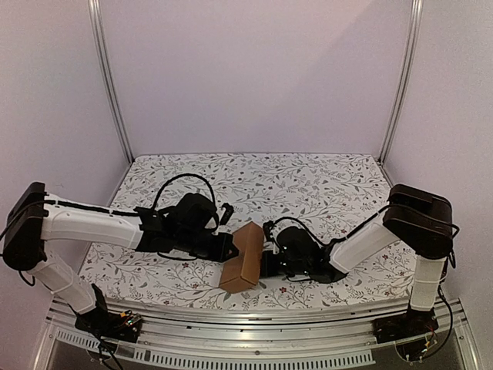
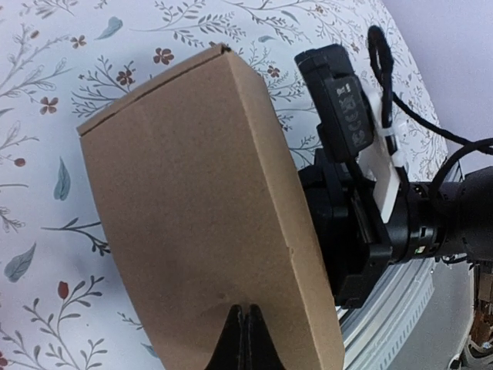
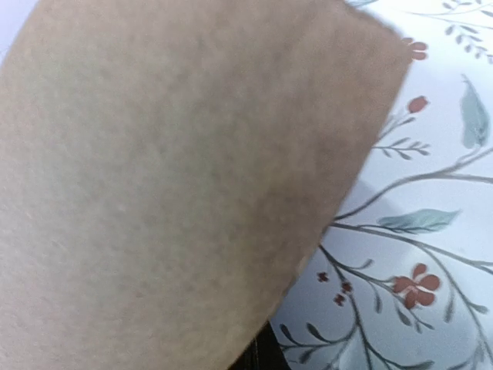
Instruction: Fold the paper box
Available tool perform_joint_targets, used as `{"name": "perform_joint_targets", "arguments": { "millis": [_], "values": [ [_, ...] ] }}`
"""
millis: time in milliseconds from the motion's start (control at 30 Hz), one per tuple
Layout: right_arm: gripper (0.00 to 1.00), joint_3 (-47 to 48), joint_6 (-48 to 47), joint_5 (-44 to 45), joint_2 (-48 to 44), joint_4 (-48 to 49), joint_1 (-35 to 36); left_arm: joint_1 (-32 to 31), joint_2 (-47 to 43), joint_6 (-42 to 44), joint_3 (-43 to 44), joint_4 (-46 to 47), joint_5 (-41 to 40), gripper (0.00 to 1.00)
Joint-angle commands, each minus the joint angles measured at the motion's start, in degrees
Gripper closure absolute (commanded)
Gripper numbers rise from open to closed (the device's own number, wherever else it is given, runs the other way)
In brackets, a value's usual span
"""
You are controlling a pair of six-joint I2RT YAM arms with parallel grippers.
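Observation:
The paper box (image 1: 243, 257) is a closed brown cardboard box near the table's front edge, between my two grippers. My left gripper (image 1: 228, 247) is shut, and its joined tips (image 2: 247, 312) press against the box's left face (image 2: 192, 223). My right gripper (image 1: 267, 258) is against the opposite side; only a sliver of its dark tips (image 3: 269, 356) shows under the cardboard (image 3: 169, 193) that fills that view, and the jaws look shut with nothing between them. The right gripper's body (image 2: 347, 223) is visible behind the box in the left wrist view.
The floral tablecloth (image 1: 308, 185) covers the table, bounded by lilac walls with aluminium posts (image 1: 108, 85) at the back corners. The metal front rail (image 1: 262, 339) runs just below the box.

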Motion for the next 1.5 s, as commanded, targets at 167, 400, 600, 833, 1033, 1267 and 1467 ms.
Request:
{"name": "perform_joint_targets", "arguments": {
  "millis": [167,400,600,833,1033,1267,1467],
  "values": [
    [1.00,-5.6,-8.5,10.5,-7.7,-17.0,-1.1,-1.2,2.8,0.4,1.5,0.3,0.8,1.00],
    [1.00,-5.9,-13.6,15.8,-15.5,-27.7,-1.1,-0.8,0.2,1.0,2.1,-4.9,-5.0,1.00],
    [0.95,-3.9,-17.0,17.8,-22.6,-35.1,-1.1,-0.3,-2.0,1.7,2.9,-11.1,-12.6,1.00],
    [0.93,-0.3,-20.3,15.4,-27.0,-40.7,-1.0,-0.1,-3.7,0.8,2.7,-16.0,-18.7,0.81],
    [0.62,0.2,-22.8,17.5,-32.3,-43.5,-1.1,0.2,-6.1,0.0,1.2,-16.3,-20.9,0.60],
    [0.01,1.9,-26.5,20.3,-40.4,-49.4,-1.2,0.2,-11.3,2.2,3.2,-20.6,-25.0,0.36],
    [0.01,3.1,-27.2,25.1,-46.2,-54.8,-1.2,0.2,-15.6,4.9,7.8,-27.0,-28.5,0.00]
  ]
}}
